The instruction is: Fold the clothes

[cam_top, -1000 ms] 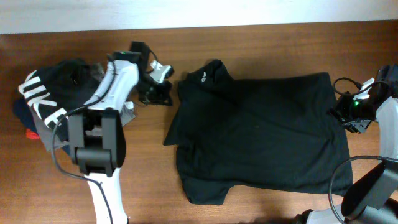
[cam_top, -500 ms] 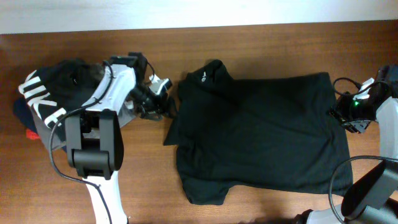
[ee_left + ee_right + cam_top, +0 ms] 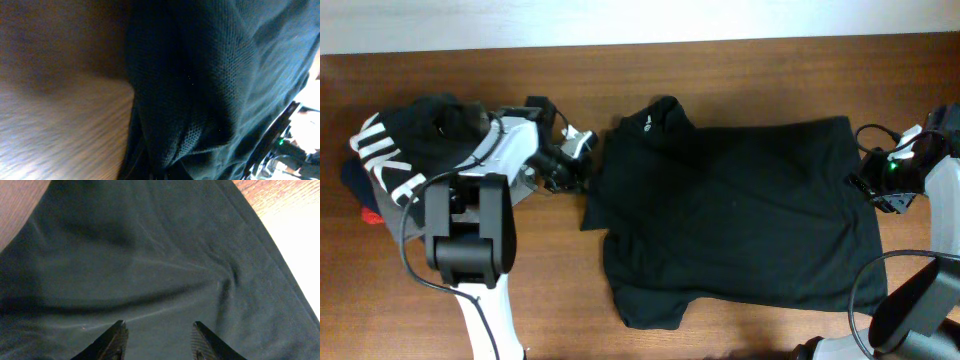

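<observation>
The black T-shirt [image 3: 730, 220] lies spread flat across the middle of the wooden table [image 3: 560, 270], with a tiny white mark near its collar [image 3: 647, 124]. My left gripper [image 3: 582, 165] is at the shirt's left edge, by the sleeve. In the left wrist view bunched black fabric [image 3: 210, 75] fills the right part of the frame and hides the fingers. My right gripper [image 3: 868, 186] is at the shirt's right edge. In the right wrist view it [image 3: 159, 330] is open, both fingertips well above smooth black fabric [image 3: 150, 255] and holding nothing.
A pile of other garments lies at the far left: a black one with big white letters [image 3: 388, 158], grey cloth [image 3: 395, 212] and something red [image 3: 370, 214]. Cables [image 3: 872, 131] run by the right arm. The table's far edge [image 3: 640, 42] meets a white strip.
My left gripper has moved slightly down at the shirt's left edge. The right gripper and the shirt have stayed in place.
</observation>
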Robot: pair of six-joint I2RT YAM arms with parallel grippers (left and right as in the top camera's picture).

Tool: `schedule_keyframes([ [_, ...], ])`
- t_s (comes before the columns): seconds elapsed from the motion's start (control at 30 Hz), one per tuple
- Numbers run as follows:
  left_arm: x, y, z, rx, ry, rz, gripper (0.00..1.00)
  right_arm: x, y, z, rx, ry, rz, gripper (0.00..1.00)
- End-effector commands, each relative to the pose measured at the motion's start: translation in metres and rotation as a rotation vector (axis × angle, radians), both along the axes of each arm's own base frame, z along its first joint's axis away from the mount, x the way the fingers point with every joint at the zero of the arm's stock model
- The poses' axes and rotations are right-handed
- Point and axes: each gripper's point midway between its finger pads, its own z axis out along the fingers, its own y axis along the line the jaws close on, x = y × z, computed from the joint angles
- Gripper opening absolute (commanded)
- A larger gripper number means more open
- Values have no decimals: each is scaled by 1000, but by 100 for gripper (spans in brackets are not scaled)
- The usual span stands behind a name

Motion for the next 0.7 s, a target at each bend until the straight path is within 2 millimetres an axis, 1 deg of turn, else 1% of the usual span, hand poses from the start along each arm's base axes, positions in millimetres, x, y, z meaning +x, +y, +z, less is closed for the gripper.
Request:
schedule_keyframes([
  [0.0,37,22,47,-39,-157,64,0,2,-2,-1,-19,4,11,46],
  [0.07,55,34,59,-18,-229,86,0,2,-2,-5,-15,11,11,46],
  [0.13,66,46,62,35,-275,97,2,2,-2,-8,-10,20,11,46],
  [0.17,69,51,60,67,-287,97,5,2,-2,-11,-8,24,12,46],
  [0.23,71,60,53,138,-295,95,15,1,-2,-14,-4,32,11,46],
  [0.27,71,63,50,174,-296,91,27,1,-2,-16,-2,35,12,46],
  [0.3,71,65,49,198,-300,87,33,0,-1,-18,0,37,12,46],
  [0.33,72,67,47,229,-304,81,36,0,-1,-18,1,39,12,46],
  [0.47,72,72,43,291,-311,73,41,2,3,-19,2,42,25,46],
  [0.53,72,72,43,293,-308,74,41,1,9,-21,5,51,40,48],
  [0.6,71,73,42,294,-303,74,42,-1,13,-27,4,72,45,51],
  [0.67,68,73,42,294,-292,72,40,-6,13,-39,0,105,27,51],
])
